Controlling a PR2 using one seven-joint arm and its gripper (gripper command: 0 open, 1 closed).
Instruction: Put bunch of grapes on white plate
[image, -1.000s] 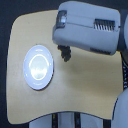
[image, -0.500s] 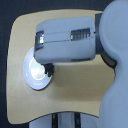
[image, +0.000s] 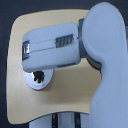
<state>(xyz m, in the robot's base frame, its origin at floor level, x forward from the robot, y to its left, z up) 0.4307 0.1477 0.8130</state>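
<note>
My arm's broad grey forearm (image: 50, 47) reaches from the exterior view's right across the table and covers most of the white plate (image: 31, 84). Only the plate's lower rim shows beneath it, at the table's left side. On the visible part of the plate lies a small dark jagged shape (image: 39, 76). I cannot tell whether it is the bunch of grapes, my fingertips, or both. The forearm hides the rest of the gripper, so its jaws do not show.
The plate rests on a tan wooden table (image: 70, 95) with rounded corners and dark floor around it. The robot's large grey shoulder (image: 107, 65) fills the exterior view's right side. Part of the robot's base (image: 65, 121) shows at the table's near edge.
The arm has swung from the table's far right toward the left and down. It now sits over the plate, which was fully visible a second ago.
</note>
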